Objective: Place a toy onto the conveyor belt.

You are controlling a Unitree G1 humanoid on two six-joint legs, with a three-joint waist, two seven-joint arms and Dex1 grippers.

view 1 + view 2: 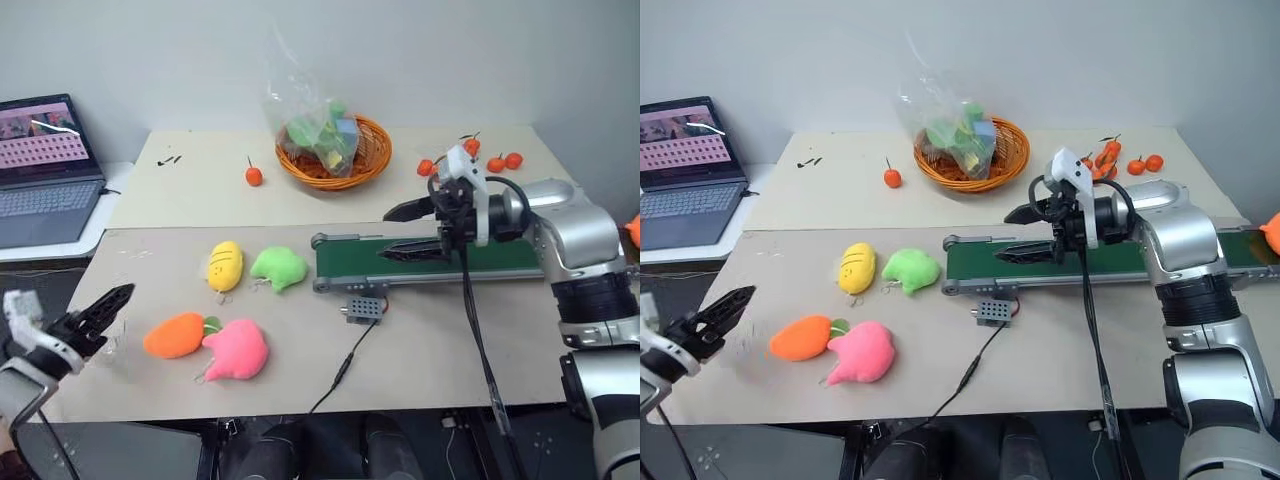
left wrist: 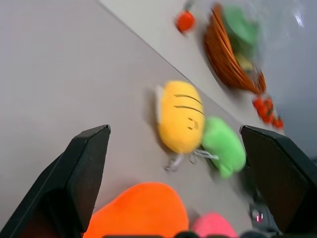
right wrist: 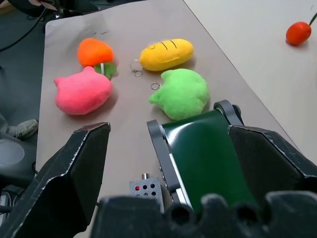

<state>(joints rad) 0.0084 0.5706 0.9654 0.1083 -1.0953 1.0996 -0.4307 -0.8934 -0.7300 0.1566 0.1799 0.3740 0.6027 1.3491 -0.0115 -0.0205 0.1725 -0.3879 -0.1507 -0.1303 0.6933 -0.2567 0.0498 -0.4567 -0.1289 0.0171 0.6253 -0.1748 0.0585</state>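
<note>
Nearest the camera, the left pincer [image 1: 100, 315] hangs off the desk's [image 1: 420, 370] left edge with its jaws wide and empty, aimed toward the carrot [image 1: 175, 335]. That orange toy lies flat on the desk, its leafy end touching the pink plush [image 1: 238, 350], well apart from the belt [image 1: 440, 262]. A yellow plush [image 1: 224, 265] and a green plush [image 1: 278, 268] sit between them. Over the belt's near end hovers the right pincer [image 1: 408, 230], jaws wide, holding nothing. Judging by this, nothing is done: the grasp, the carry and the drop all remain.
</note>
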